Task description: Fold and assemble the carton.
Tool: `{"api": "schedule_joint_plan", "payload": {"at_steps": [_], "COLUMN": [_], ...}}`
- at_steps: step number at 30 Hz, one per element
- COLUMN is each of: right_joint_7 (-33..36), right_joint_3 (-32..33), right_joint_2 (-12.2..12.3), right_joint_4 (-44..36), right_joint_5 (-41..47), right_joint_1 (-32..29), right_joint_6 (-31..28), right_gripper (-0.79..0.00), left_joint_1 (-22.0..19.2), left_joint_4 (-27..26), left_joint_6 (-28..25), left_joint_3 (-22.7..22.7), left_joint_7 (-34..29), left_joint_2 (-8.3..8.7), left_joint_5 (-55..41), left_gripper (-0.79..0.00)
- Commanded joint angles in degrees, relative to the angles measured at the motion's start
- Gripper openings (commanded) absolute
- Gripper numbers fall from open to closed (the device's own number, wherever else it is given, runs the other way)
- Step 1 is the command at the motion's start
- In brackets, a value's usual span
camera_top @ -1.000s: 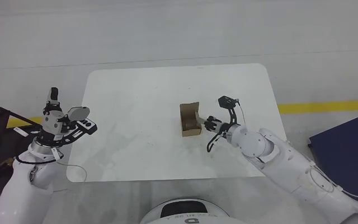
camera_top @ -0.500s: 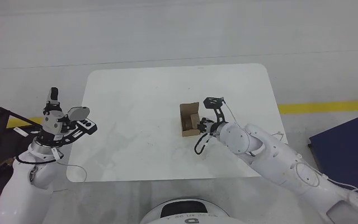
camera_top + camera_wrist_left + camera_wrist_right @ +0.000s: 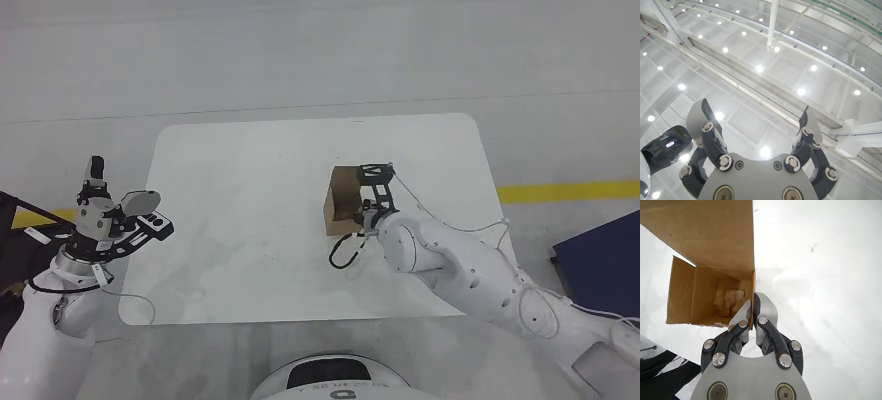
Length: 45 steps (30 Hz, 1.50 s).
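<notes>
A small brown carton (image 3: 344, 198) stands near the middle of the white table (image 3: 250, 220), its mouth turned toward my right arm. In the right wrist view the carton (image 3: 702, 262) shows its open inside, folded bottom flaps and one long flap standing up. My right gripper (image 3: 752, 306) is shut on the edge of the carton's side wall, one finger inside and one outside. It appears at the carton's right side in the top view, right gripper (image 3: 366, 212). My left gripper (image 3: 755, 117) is open, holds nothing and points up at the ceiling, off the table's left edge, left gripper (image 3: 97, 175).
The white table has wide bare areas left of and behind the carton. A yellow floor line (image 3: 570, 190) runs to the right of the table, and a dark blue object (image 3: 600, 265) sits on the floor at the right edge.
My right arm has swung left toward the carton and tipped it up, so its brown outer wall now faces the top camera. The left arm has kept still.
</notes>
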Motion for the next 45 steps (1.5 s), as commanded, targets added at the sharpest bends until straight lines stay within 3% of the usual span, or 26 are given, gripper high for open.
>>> {"api": "schedule_joint_plan", "payload": {"at_steps": [1, 8, 9, 10, 11, 13, 18, 22, 27, 32, 34, 36, 45], "right_joint_7": [0.8, 1.7, 1.4, 0.9, 0.3, -2.1, -10.7, -15.0, -20.7, -23.3, -23.9, -24.6, -24.5], "right_joint_3": [-0.6, -3.1, -3.3, -3.3, -3.2, -2.0, 2.7, 6.2, 10.8, 14.1, 15.4, 17.3, 18.0], "right_joint_2": [-0.2, -2.1, -2.3, -2.6, -2.8, -3.3, -4.0, -4.2, -4.1, -3.9, -3.8, -3.6, -3.5], "right_joint_4": [-0.3, 0.2, 0.0, -0.3, -0.7, -1.7, -1.7, -0.6, 1.8, 4.2, 4.5, 4.3, 4.2], "right_joint_5": [-2.0, -2.9, -2.5, -2.1, -1.4, 1.3, 9.7, 15.3, 22.0, 26.2, 27.6, 29.4, 29.8], "right_joint_1": [0.2, -0.2, -0.5, -0.8, -1.2, -2.4, -6.9, -10.2, -14.7, -18.1, -19.1, -20.3, -20.7], "right_joint_6": [1.2, 2.4, 2.3, 2.3, 2.2, 1.9, -1.3, -6.3, -16.5, -26.8, -28.7, -29.7, -30.0], "right_gripper": [-0.785, -0.785, -0.723, -0.48, -0.409, -0.369, -0.425, -0.434, -0.434, -0.416, -0.354, 0.0, 0.0], "left_joint_1": [0.0, 0.0, 0.0, 0.2, 0.5, 1.3, 2.8, 3.2, 0.2, -8.7, -12.3, -12.3, -12.3], "left_joint_4": [0.0, 0.0, -0.1, -0.2, -0.1, 0.0, -1.2, -3.2, -3.1, -0.9, 0.3, 0.3, 0.0], "left_joint_6": [0.0, 0.0, -0.6, -0.5, -0.1, 0.8, 3.7, 7.2, 11.0, 14.2, 12.0, 12.0, 12.4], "left_joint_3": [0.0, 0.0, -0.1, -0.3, -0.7, -1.9, -5.4, -4.3, 2.8, 11.8, 13.5, 13.5, 13.8], "left_joint_7": [0.0, 0.0, 0.7, 1.1, 1.5, 2.1, 3.3, 2.2, 3.0, 7.6, 6.7, 6.7, 8.0], "left_joint_2": [0.0, 0.0, -0.05, -0.08, -0.09, -0.02, 0.6, 0.91, 0.66, 0.25, 0.09, 0.09, 0.17], "left_joint_5": [0.0, 0.0, 0.6, 1.3, 2.1, 4.8, 19.6, 29.3, 33.6, 40.7, 44.1, 44.1, 45.8], "left_gripper": [0.0, 0.0, 0.0, 0.0, 0.0, 0.0, 0.0, 0.0, 0.0, 0.0, 0.0, 0.0, 0.0]}}
